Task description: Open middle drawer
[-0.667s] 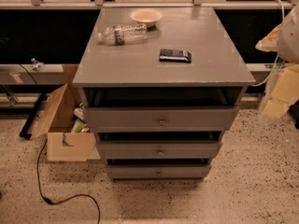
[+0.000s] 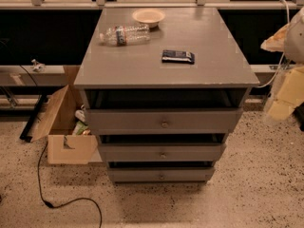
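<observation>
We make out what is probably the gripper (image 2: pixel 285 96) only as a pale blur at the right edge, partly cut off. The inside of the middle drawer (image 2: pixel 190 153) is lost in shadow. The contents of the cardboard box (image 2: pixel 61 148) are too small to name, and the label on the dark packet (image 2: pixel 178 56) is unreadable.

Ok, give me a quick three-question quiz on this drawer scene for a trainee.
1. True or false: the plastic bottle stands upright.
2. What sits on the floor to the left of the cabinet? A. an open cardboard box B. a bucket C. a chair
3. Missing word: the gripper hangs at the picture's ___ edge, away from the middle drawer.
Key: 1 false, the plastic bottle lies on its side on the cabinet; 2 A; 3 right.
</observation>
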{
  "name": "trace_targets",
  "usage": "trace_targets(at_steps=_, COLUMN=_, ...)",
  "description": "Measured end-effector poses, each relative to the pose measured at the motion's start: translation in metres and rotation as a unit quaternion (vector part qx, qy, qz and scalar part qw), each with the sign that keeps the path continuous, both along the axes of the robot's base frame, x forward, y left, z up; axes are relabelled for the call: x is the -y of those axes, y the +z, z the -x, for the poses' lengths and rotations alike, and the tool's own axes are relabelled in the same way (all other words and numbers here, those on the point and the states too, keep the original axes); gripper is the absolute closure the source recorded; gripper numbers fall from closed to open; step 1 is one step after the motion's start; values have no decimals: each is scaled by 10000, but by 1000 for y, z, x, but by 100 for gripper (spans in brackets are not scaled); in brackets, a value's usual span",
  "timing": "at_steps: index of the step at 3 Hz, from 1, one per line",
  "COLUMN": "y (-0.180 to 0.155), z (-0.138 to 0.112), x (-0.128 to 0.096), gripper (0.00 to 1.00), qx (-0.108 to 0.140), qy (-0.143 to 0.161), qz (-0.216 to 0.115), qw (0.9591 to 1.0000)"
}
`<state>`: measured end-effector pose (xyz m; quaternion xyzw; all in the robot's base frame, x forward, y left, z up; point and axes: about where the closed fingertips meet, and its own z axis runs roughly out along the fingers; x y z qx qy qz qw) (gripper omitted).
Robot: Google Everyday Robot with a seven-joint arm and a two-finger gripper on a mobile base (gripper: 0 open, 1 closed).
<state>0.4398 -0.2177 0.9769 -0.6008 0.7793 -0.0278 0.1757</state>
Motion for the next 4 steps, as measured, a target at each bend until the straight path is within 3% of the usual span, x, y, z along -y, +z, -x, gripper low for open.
trace_targets(at_steps=1, y=-24, z=0, x=-2, gripper=0, qx=-113, qy=94, qz=-63, qw=9999)
trace_targets(at_steps=2, y=-78, z=1, x=-11, gripper=0, qx=-241, qy=341, qz=-202, qw=9989)
trace_targets(at_steps=3, y=-136, z=4, x=-23, gripper=0, qx=-479, qy=574, qz=-465, qw=9961)
trace_targets(at_steps=4, y=-199, z=12, x=-43, gripper=0, qx=-829, qy=741, qz=-804, qw=9905)
